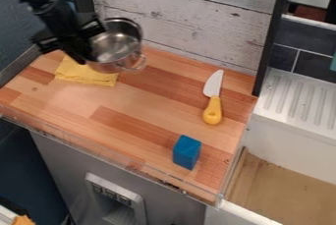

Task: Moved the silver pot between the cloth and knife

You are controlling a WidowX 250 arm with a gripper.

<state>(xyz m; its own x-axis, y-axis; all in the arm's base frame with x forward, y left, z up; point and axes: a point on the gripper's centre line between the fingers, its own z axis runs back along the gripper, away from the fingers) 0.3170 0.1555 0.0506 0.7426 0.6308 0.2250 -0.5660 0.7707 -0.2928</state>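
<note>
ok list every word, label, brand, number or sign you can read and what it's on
No readable text anywhere.
Grey panel: small marks, too small to read.
Pot, cloth, knife, blue block: no lettering that I can make out.

From where I sit at the controls, I can read no words, labels, brands, numbers or signs in my camera view.
</note>
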